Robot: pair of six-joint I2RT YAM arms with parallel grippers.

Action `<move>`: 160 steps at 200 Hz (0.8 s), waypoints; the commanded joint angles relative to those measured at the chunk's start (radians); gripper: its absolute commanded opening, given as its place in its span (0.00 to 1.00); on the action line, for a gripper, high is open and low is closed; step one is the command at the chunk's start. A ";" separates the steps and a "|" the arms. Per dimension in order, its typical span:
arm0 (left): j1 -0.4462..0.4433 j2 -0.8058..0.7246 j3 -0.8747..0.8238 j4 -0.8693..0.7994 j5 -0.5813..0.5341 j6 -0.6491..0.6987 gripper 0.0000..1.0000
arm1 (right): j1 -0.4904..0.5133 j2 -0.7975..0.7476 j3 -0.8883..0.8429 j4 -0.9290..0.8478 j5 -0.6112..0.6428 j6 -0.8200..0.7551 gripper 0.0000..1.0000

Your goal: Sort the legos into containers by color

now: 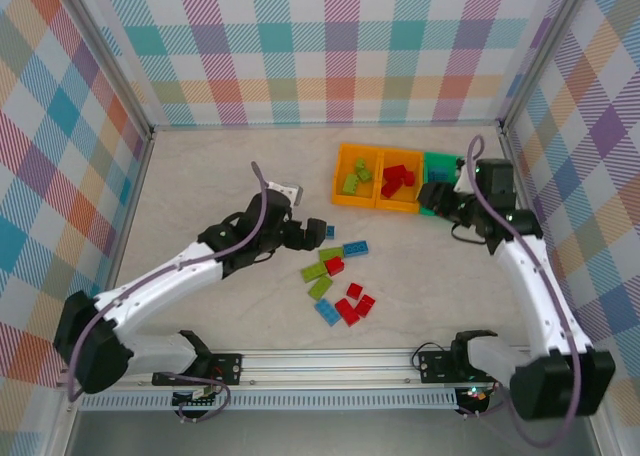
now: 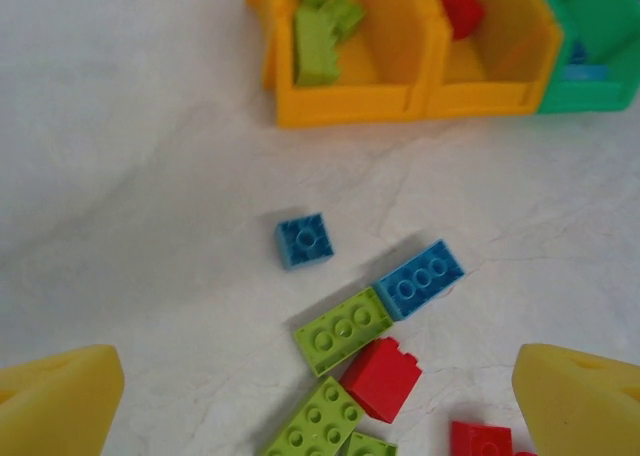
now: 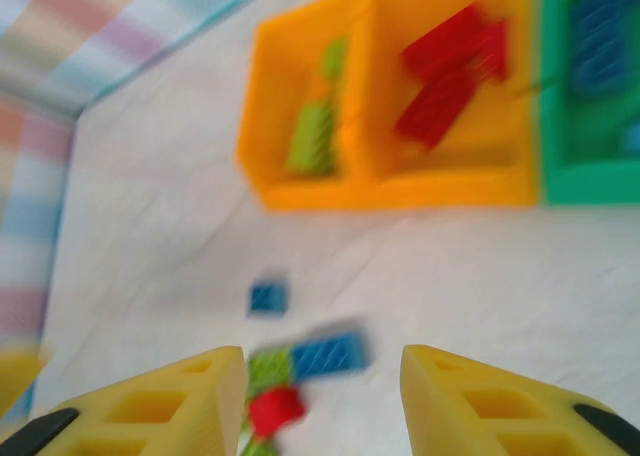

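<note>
Three joined containers stand at the back right: an orange bin (image 1: pixel 352 198) with lime green legos (image 2: pixel 316 46), an orange bin (image 1: pixel 400 206) with red legos (image 3: pixel 440 76), and a green bin (image 1: pixel 440 161) with blue legos (image 3: pixel 600 36). Loose legos lie mid-table: a small blue square (image 2: pixel 304 240), a longer blue brick (image 2: pixel 420 278), green bricks (image 2: pixel 343 329) and a red block (image 2: pixel 382 378). More red bricks (image 1: pixel 355 304) lie nearer the front. My left gripper (image 1: pixel 318 230) hangs wide open over the cluster, beside the blue square. My right gripper (image 1: pixel 432 196) is open and empty at the green bin's front.
Plaid walls close in the table at the back and on both sides. A metal rail (image 1: pixel 330 361) runs along the near edge between the arm bases. The right wrist view is motion-blurred.
</note>
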 commanded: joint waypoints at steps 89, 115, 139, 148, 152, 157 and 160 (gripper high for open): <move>0.053 0.401 0.157 -0.026 0.096 -0.340 0.88 | 0.524 -0.056 -0.054 -0.240 0.068 0.265 0.55; 0.052 0.494 0.223 -0.006 0.109 -0.367 0.85 | 0.604 -0.032 -0.048 -0.248 0.095 0.288 0.58; 0.036 0.500 0.195 0.009 0.131 -0.327 0.81 | 0.625 -0.046 -0.063 -0.263 0.133 0.303 0.61; 0.025 0.491 0.181 -0.004 0.148 -0.293 0.81 | 0.625 -0.056 -0.072 -0.255 0.143 0.311 0.62; 0.021 0.486 0.174 -0.013 0.156 -0.281 0.81 | 0.626 -0.062 -0.075 -0.252 0.147 0.314 0.63; 0.014 0.473 0.165 -0.020 0.166 -0.272 0.80 | 0.626 -0.068 -0.078 -0.246 0.150 0.316 0.63; 0.009 0.463 0.159 -0.024 0.175 -0.265 0.80 | 0.626 -0.072 -0.081 -0.243 0.153 0.317 0.63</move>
